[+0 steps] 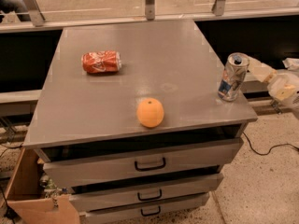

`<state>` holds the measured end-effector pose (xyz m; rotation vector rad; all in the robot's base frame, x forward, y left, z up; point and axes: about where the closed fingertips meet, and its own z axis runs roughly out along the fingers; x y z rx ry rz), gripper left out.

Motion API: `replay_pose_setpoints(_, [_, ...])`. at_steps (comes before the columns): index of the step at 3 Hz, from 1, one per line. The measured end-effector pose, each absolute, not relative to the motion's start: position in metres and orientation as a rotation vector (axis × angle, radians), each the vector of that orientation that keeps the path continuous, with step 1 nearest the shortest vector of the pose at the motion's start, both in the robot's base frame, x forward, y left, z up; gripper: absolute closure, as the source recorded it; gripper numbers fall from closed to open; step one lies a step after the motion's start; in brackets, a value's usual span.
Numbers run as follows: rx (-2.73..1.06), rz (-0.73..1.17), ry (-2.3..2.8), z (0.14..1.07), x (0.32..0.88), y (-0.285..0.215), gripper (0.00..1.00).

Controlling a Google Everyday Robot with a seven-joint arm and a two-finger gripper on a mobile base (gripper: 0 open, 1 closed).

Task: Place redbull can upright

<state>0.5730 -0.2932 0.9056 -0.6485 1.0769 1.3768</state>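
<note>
The redbull can [232,77], slim and silver with blue and red patches, stands upright near the right edge of the grey table [140,45], leaning slightly. My gripper [268,78] is off the table's right side, just right of the can, with a fingertip against its upper right side. Its cream fingers [259,71] are open and hold nothing.
A red cola can [101,61] lies on its side at the table's back left. An orange [150,112] sits near the front edge. Drawers [149,163] are below the top, a cardboard box [39,204] stands at the lower left, and a cable [268,148] lies on the floor at the right.
</note>
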Motion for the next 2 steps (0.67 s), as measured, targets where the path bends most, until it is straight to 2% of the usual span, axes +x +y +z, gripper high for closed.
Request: replay_pose_setpoints(2, [-0.698, 1.215, 1.185, 0.962, 0.558, -0.362, 0.0])
